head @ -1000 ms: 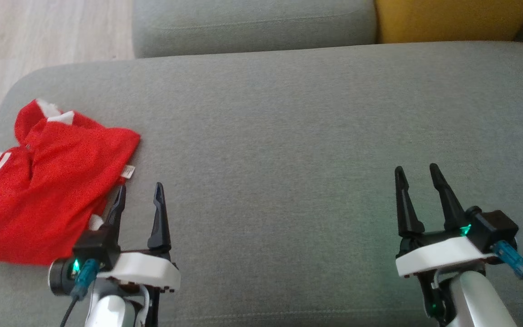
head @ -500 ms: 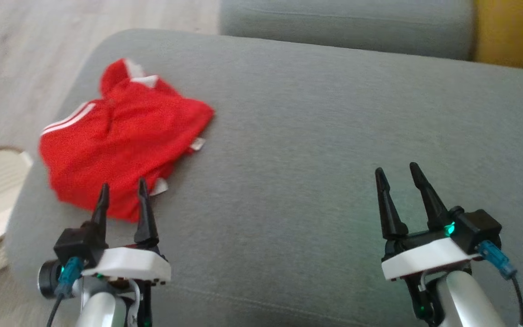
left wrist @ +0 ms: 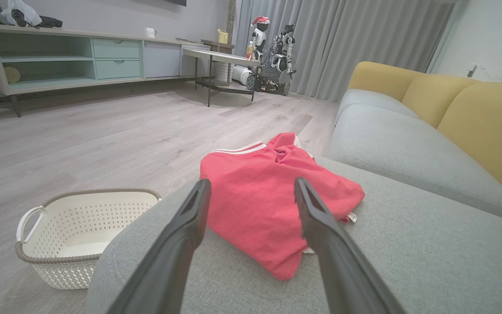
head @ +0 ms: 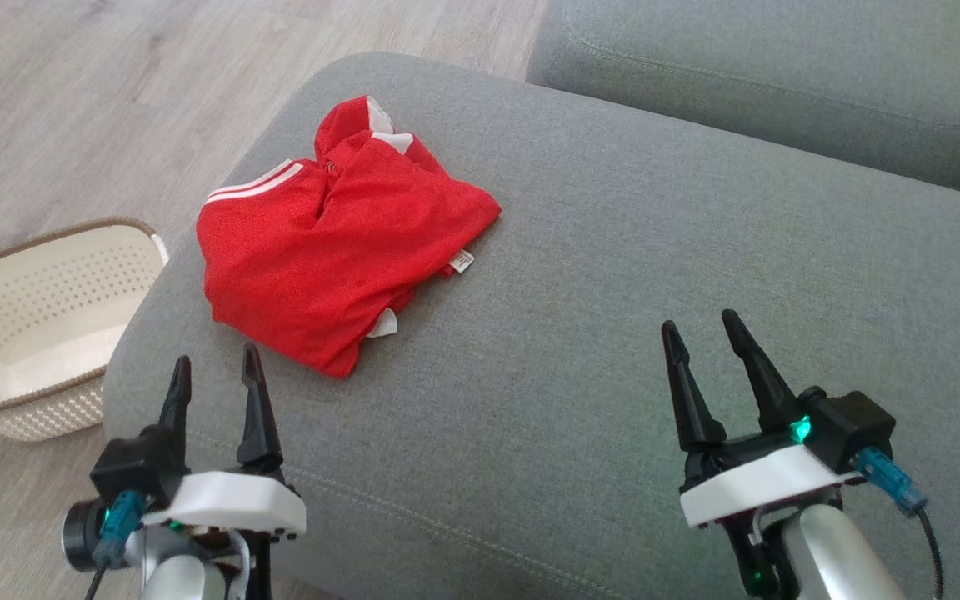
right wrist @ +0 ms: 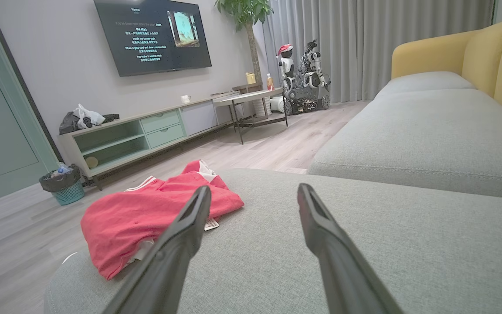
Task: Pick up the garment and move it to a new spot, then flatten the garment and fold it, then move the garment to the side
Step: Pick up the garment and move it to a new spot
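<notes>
On the grey sofa seat (head: pixel 613 275), one crumpled red garment (head: pixel 338 258) with white stripes lies near the left end, untouched. Over the last second the head camera has swung left, so the garment now sits nearer mid-view, and one white basket (head: pixel 47 233) appears on the floor. The left gripper (head: pixel 213 362) and the right gripper (head: pixel 701 321), two in all, hover with fingers spread, holding nothing. The pickup looks about to begin.

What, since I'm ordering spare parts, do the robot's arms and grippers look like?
The left gripper and right gripper match: two long, tapered black fingers, a white plate at their base, a small green light, a blue-plugged cable and a silvery forearm.
</notes>
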